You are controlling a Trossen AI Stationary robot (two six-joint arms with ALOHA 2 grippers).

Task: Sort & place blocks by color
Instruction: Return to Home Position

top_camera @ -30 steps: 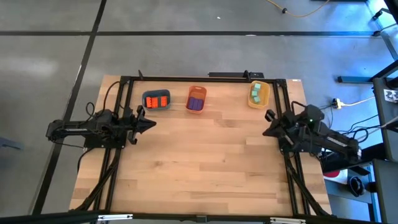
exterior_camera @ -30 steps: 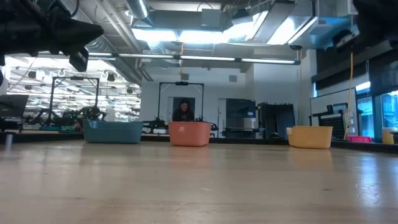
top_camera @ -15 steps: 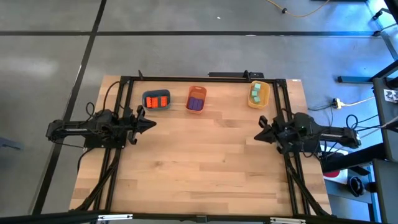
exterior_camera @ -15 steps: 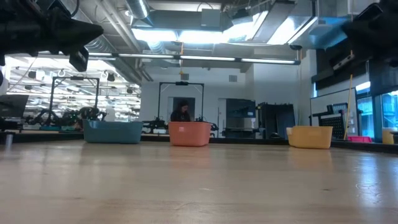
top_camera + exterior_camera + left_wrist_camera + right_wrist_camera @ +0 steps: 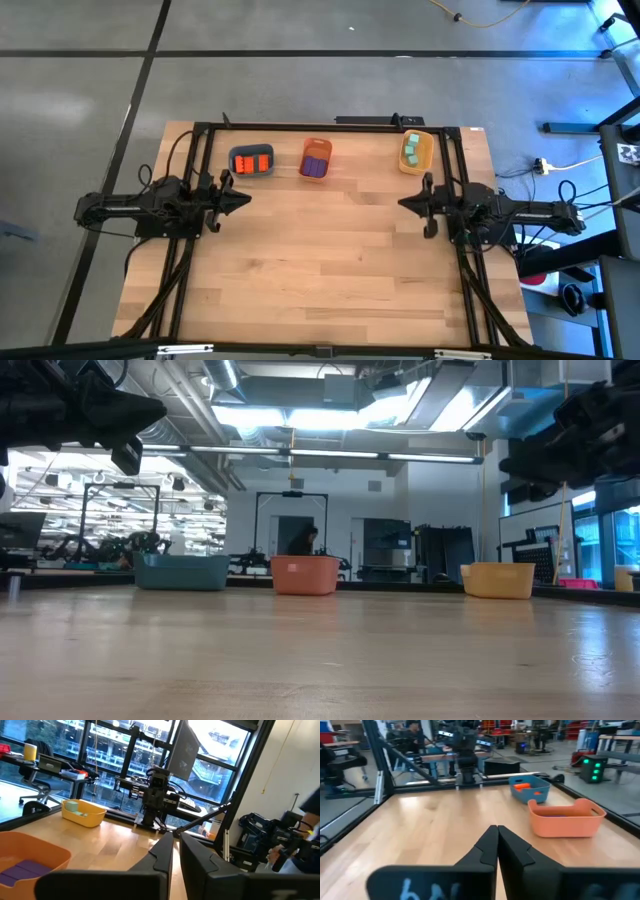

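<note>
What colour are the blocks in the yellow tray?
Mint green. The blocks in the yellow tray show best in the high view.

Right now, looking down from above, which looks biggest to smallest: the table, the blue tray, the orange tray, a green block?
1. The table, largest.
2. The blue tray and the orange tray: they look about alike, so tied.
3. A green block, smallest.

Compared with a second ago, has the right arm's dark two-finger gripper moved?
Yes. In the high view the right gripper has swung leftward and slightly up the picture.
</note>
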